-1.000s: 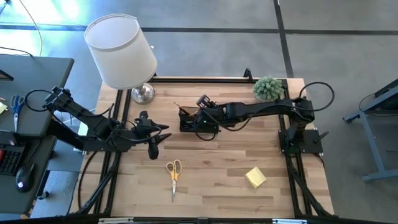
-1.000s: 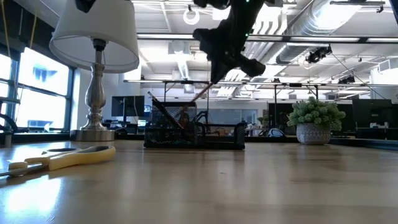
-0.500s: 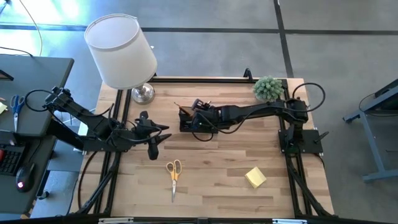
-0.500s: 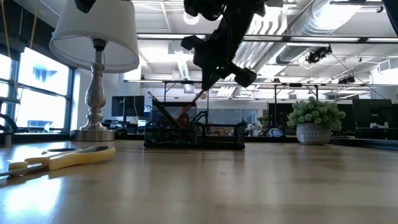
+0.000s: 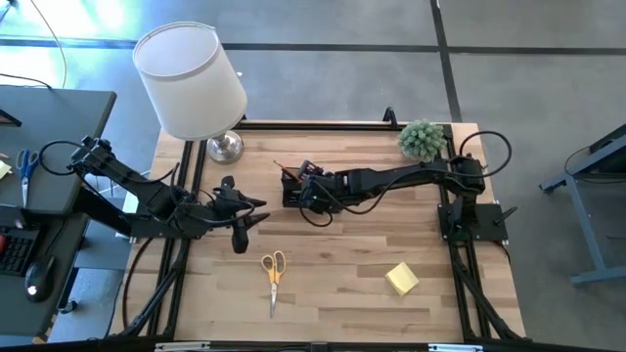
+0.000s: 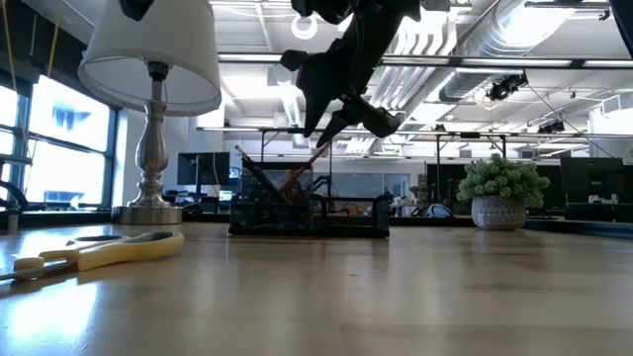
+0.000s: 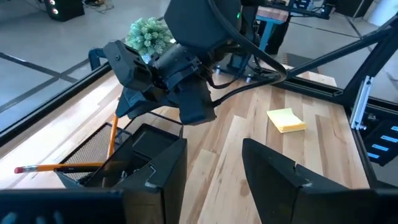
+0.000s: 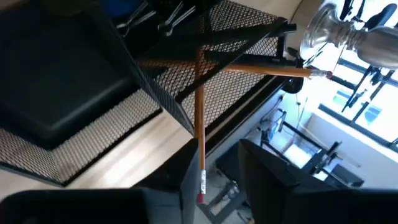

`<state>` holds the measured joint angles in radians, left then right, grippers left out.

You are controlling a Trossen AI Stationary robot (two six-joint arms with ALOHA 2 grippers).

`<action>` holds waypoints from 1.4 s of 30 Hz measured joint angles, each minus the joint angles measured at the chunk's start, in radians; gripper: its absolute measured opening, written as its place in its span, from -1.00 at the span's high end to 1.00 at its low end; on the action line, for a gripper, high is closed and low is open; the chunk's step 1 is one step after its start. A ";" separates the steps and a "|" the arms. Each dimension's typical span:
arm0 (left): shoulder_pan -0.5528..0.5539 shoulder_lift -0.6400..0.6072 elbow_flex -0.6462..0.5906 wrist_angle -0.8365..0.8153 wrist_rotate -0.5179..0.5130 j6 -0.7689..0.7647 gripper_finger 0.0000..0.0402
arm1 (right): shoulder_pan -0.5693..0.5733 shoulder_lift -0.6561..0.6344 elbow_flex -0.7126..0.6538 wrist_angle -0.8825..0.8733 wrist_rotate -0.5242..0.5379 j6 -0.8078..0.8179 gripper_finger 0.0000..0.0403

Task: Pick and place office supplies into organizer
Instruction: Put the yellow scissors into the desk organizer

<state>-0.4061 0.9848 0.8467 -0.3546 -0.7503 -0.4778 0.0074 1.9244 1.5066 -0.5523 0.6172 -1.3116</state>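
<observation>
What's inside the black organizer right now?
The organizer holds two wooden pencils, one lying across its rim, with clips and a blue piece in another compartment. The right gripper above it hides the rest.

Grey floor (image 5: 323, 73), side desk (image 5: 49, 147), bright windows (image 6: 45, 138).
</observation>
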 joint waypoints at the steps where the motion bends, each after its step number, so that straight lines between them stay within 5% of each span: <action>1: 0.000 0.000 0.000 0.000 0.001 0.000 0.29 | 0.000 0.000 0.000 0.000 -0.001 0.016 0.45; 5: 0.000 0.000 0.000 -0.010 0.001 -0.001 0.29 | 0.000 0.000 0.000 0.002 0.037 0.088 0.35; 13: 0.000 0.000 -0.005 -0.020 0.007 -0.008 0.29 | 0.000 -0.014 0.000 -0.035 0.291 0.325 0.29; 22: 0.000 0.000 -0.005 -0.042 0.025 -0.027 0.29 | -0.046 -0.164 0.000 -0.248 -0.196 0.916 0.41; 26: 0.000 0.001 -0.005 -0.044 0.052 -0.045 0.29 | -0.096 -0.188 0.000 -0.351 -0.334 1.073 0.48; 35: 0.000 0.002 -0.005 -0.119 0.092 -0.086 0.29 | -0.080 -0.202 -0.143 -0.342 -0.402 1.158 0.64; 42: 0.000 0.002 -0.005 -0.155 0.089 -0.137 0.29 | -0.014 -0.367 -0.429 -0.047 -0.420 1.291 0.79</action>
<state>-0.4062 0.9863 0.8413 -0.5098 -0.6618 -0.6151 -0.0069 1.5575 1.0778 -0.5990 0.1972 -0.0204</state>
